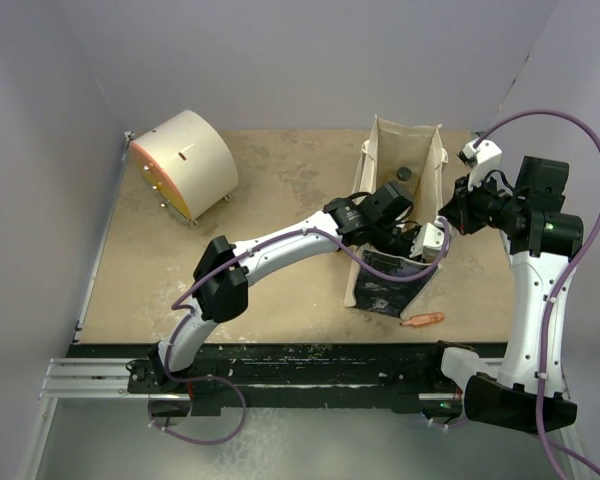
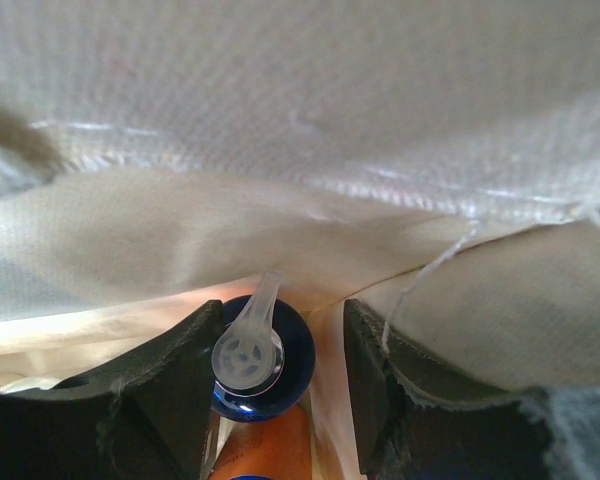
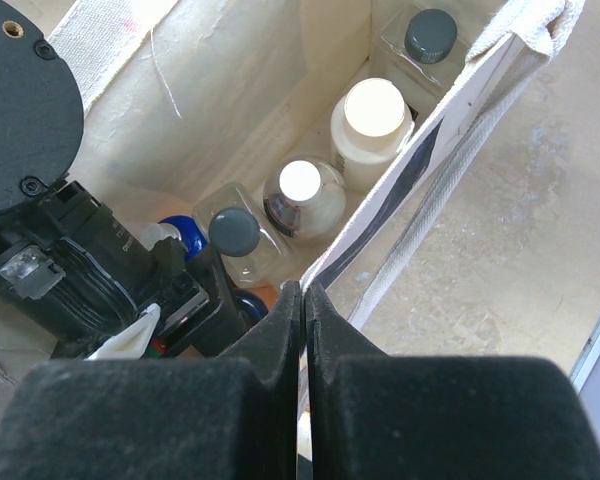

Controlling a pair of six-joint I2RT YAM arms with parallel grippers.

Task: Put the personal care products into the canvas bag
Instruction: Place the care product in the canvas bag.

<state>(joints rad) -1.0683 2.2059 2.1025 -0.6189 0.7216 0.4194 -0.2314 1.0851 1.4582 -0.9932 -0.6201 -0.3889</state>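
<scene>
right gripper [image 3: 302, 292]: black padded jaws clenched on the upper rim of the canvas bag [image 3: 230, 90], with the cloth pinched thin between the pads.

canvas bag: beige, standing open-mouthed on the bench [image 1: 280, 290], with a dark printed panel on its near end. it holds all the items listed below.

left gripper [image 2: 280, 322]: low inside the bag, close under its canvas wall. the jaws are released and parted either side of the orange bottle [image 2: 270, 450]. the bottle is blue-capped with a clear plastic piece on top. a sliver of gap shows between the cap and one finger.

contents, from the bag's far end toward the pinched rim:
- far clear bottle [image 3: 432, 35], squarish, black cap, in the far corner.
- cream-white bottle [image 3: 375, 115], just beside it.
- silver bottle [image 3: 302, 190], white cap, touching the cream-white one.
- near clear bottle [image 3: 235, 235], black cap, just beside the silver one.
- blue cap [image 3: 185, 232], beside the near clear bottle and against the left gripper's body. its bottle is hidden.

outside the bag:
- orange stick [image 1: 421, 320], lying on the bench just beside the bag's near end.
- cream drum [image 1: 185, 165], orange face, well apart from the bag on its left.
</scene>
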